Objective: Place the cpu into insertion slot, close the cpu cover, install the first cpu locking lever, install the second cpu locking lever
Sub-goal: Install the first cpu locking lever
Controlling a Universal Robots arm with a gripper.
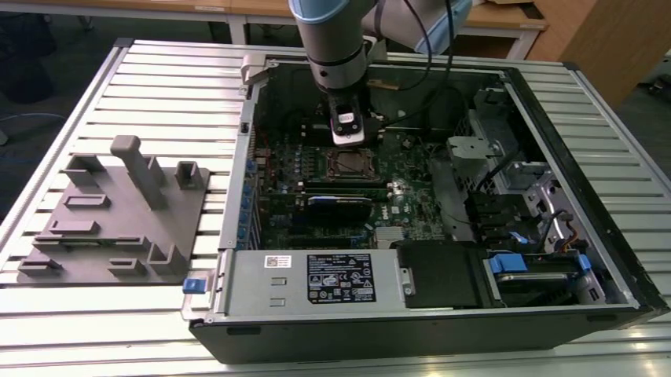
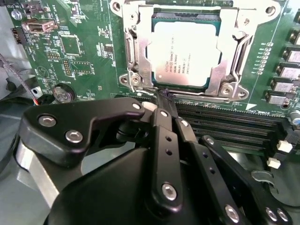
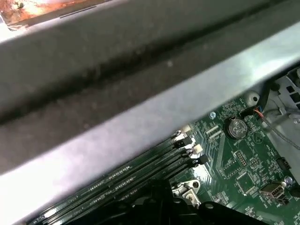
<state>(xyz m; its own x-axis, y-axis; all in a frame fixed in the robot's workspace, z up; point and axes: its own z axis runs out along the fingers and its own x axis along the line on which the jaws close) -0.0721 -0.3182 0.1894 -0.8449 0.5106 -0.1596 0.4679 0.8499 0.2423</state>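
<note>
Ribbed metal table [image 1: 126, 78], open black PC case [image 1: 419, 330] on it | silvery-grey square cpu [image 2: 185, 51] already sits in silver-rimmed insertion slot [image 1: 351, 165], thin silver cpu cover [image 2: 229, 37] looks down | black gripper [image 2: 165, 96] pinched closed, empty, at a thin wire locking lever [image 2: 140, 90], so levers look unfinished

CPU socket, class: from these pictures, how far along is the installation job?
Done: the cpu sits in the insertion slot, and the cpu cover lies flat around it. In hand: the gripper, fingers together, is at the cover's near edge in the second wrist view, holding nothing. Left: whether either locking lever is latched cannot be told.
</note>
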